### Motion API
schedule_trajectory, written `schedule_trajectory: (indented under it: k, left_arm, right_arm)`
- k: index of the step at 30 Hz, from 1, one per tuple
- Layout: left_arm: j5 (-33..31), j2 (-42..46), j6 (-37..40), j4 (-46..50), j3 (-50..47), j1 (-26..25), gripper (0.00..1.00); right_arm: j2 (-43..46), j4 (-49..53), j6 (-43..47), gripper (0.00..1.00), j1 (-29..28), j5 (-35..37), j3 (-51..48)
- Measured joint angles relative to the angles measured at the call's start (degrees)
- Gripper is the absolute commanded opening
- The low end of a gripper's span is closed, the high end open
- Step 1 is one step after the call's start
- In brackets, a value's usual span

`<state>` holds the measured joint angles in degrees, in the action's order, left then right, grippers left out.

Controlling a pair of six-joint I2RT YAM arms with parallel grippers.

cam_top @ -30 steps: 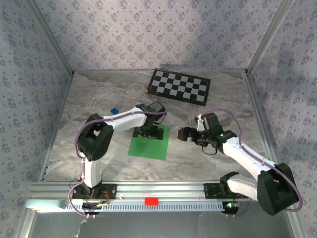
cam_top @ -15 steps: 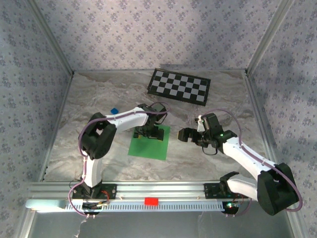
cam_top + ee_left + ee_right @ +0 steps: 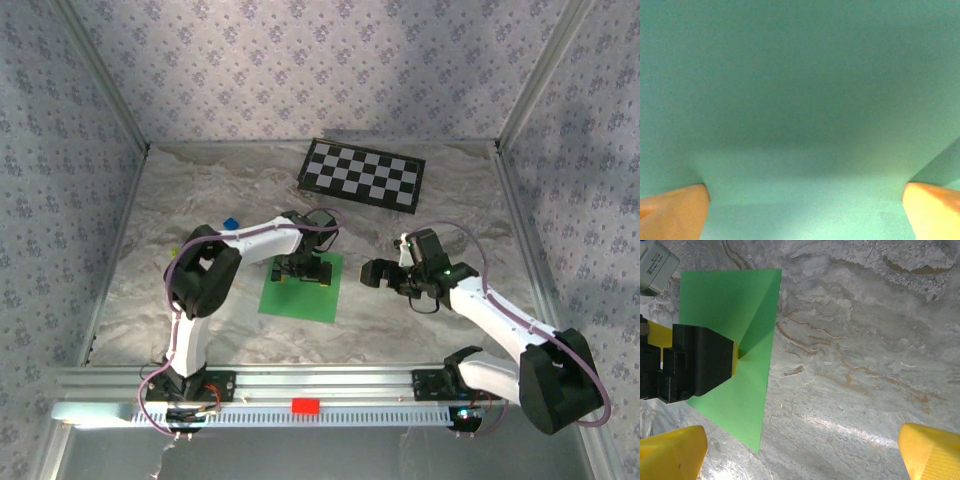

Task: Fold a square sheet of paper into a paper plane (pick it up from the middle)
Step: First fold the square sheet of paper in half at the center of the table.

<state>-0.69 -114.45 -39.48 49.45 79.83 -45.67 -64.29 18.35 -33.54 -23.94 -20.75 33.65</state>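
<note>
The square sheet of paper (image 3: 298,297) lies on a marbled table (image 3: 190,200); left hand (image 3: 300,272), right hand (image 3: 367,272) spread.

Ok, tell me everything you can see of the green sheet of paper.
The square sheet of paper is plain bright green, thin and matte. It lies around the middle of the marbled table. The open left gripper rests on its far half, fingers spread wide, apparently touching it.
</note>
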Motion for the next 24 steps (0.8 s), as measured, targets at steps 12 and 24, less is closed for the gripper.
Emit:
schedule_trajectory:
  k: [12, 24]
  left_arm:
    - [0.4, 0.4, -0.2, -1.4, -1.2, 0.2, 0.99]
    - [0.5, 0.5, -0.3, -1.4, -1.2, 0.2, 0.98]
  right_arm:
    - [0.0, 0.3, 0.2, 1.00, 0.0, 0.7, 0.0]
    - [0.0, 0.3, 0.1, 1.00, 0.0, 1.7, 0.0]
